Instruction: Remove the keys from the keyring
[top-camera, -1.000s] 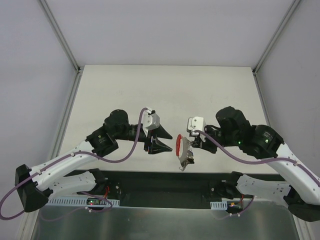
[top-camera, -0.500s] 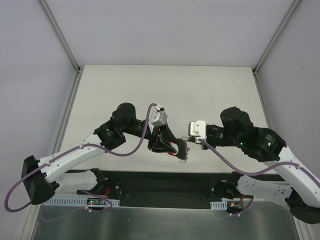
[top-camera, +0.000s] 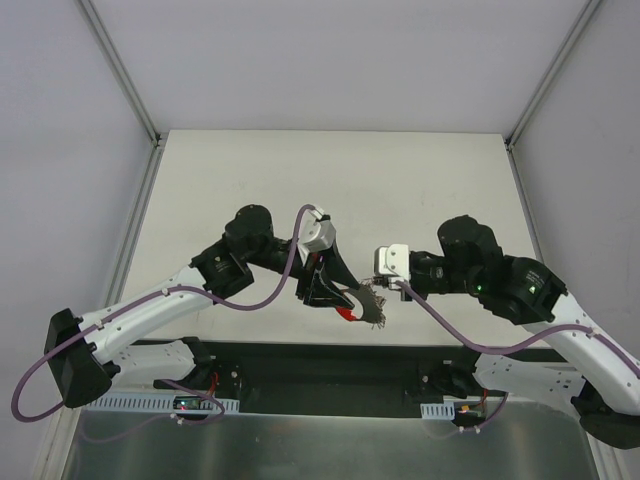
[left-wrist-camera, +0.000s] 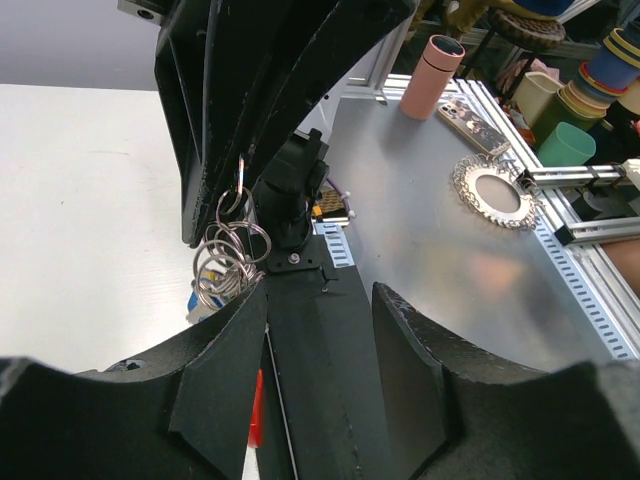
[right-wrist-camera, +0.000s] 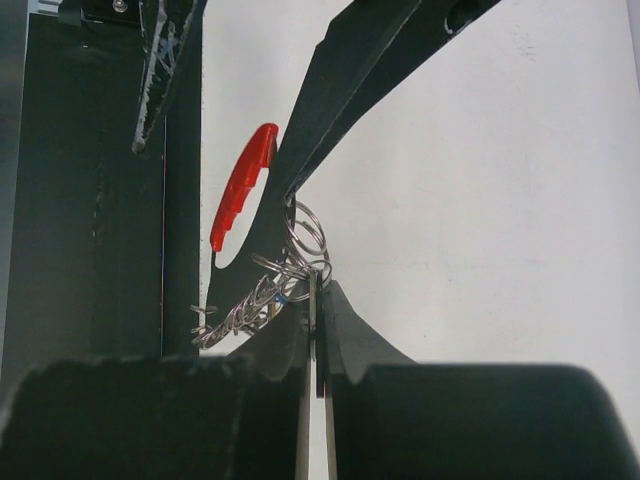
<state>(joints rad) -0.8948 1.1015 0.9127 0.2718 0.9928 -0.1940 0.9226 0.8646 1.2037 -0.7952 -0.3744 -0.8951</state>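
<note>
The keys (top-camera: 372, 308) hang as a silvery bunch above the table's near edge, between both grippers. My right gripper (top-camera: 382, 292) is shut on the keyring (right-wrist-camera: 305, 235), a cluster of thin wire loops at its fingertips (right-wrist-camera: 330, 300). The red-headed key (right-wrist-camera: 243, 187) sticks out to the left, and the other keys (right-wrist-camera: 235, 315) dangle below. My left gripper (top-camera: 343, 296) meets the bunch from the left. Its jaws stand apart, one finger (right-wrist-camera: 340, 90) touching the loops, with the red head between them. In the left wrist view the keyring (left-wrist-camera: 232, 250) sits just beyond my left gripper (left-wrist-camera: 320, 292).
The white table (top-camera: 330, 180) stretches away behind the arms. The black base strip (top-camera: 320, 365) runs right under the bunch. Past the near edge lie a metal bench, a pink tumbler (left-wrist-camera: 432, 78), a phone (left-wrist-camera: 475, 115) and a lacy silver ring (left-wrist-camera: 495, 190).
My left arm has swung right and brought its fingers onto the bunch. The right gripper turned and shifted slightly left, still holding. The red key head now hangs lower, at the left fingertips.
</note>
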